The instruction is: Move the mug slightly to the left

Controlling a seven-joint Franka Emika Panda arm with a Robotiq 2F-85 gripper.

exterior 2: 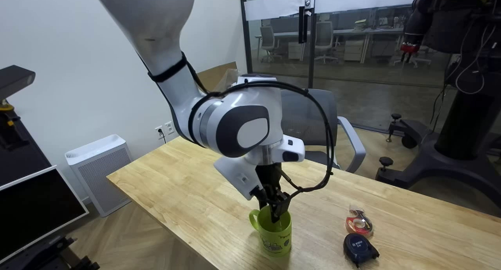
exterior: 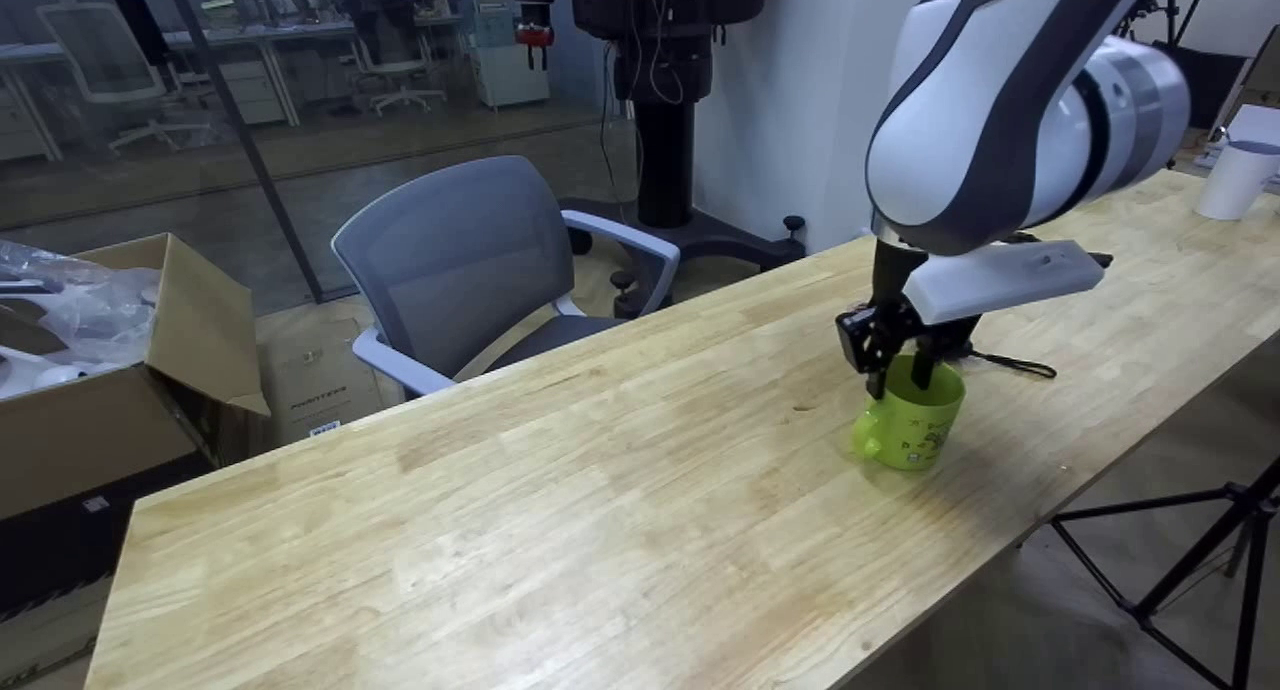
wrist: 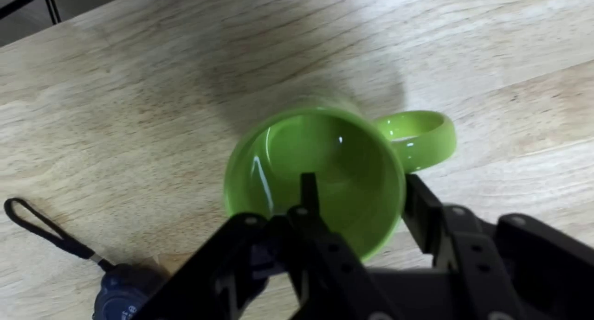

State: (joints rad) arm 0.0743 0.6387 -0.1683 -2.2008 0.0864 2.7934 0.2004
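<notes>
The lime-green mug point(exterior: 912, 428) stands upright on the wooden table point(exterior: 560, 530), near its long edge. It also shows in an exterior view point(exterior 2: 276, 238) and in the wrist view point(wrist: 283, 148), where its handle points to the right. My gripper point(wrist: 359, 177) is open and straddles the mug's wall close to the handle. One finger reaches inside the mug and the other is outside, by the rim. A gap shows between the inner finger and the wall. The gripper points down into the mug in both exterior views point(exterior: 899, 380) point(exterior 2: 270, 213).
A dark tape measure point(exterior 2: 358, 247) with a cord lies near the mug, also in the wrist view point(wrist: 121, 294). A small tape dispenser point(exterior 2: 359, 224) lies beside it. A grey-white cup point(exterior: 1236, 182) stands farther along the table. A chair point(exterior: 465, 265) is at the table's long side.
</notes>
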